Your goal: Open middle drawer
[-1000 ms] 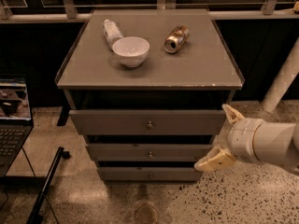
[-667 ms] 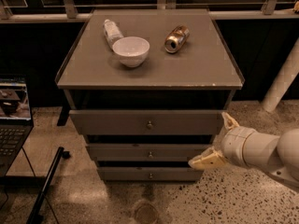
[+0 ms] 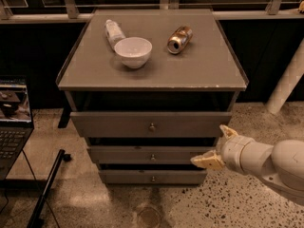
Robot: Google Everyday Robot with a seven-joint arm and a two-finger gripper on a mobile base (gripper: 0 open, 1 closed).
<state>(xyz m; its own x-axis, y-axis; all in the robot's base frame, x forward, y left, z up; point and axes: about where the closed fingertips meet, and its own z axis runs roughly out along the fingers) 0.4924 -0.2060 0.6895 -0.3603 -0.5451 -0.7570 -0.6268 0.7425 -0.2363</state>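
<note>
The grey cabinet has three drawers stacked under its top. The middle drawer (image 3: pixel 147 154) is a low flat grey front with a small round metal knob (image 3: pixel 152 157) at its centre; it sits closed, between the taller top drawer (image 3: pixel 118 124) and the narrow bottom drawer (image 3: pixel 142 176). My gripper (image 3: pixel 217 147) is at the right end of the middle drawer front, level with it, well right of the knob. Its two tan fingers (image 3: pixel 207 161) are spread apart and hold nothing. The white arm reaches in from the right edge.
On the cabinet top (image 3: pixel 85 65) lie a white bowl (image 3: pixel 133 52), a plastic bottle (image 3: pixel 113 33) on its side and a metal can (image 3: pixel 179 39) on its side. A laptop (image 3: pixel 13 122) stands at left, a black pole (image 3: pixel 45 191) lies on the speckled floor, and a white post (image 3: pixel 287 82) stands at right.
My gripper and arm have moved left and slightly down, closer to the right end of the middle drawer front. The drawers have not moved.
</note>
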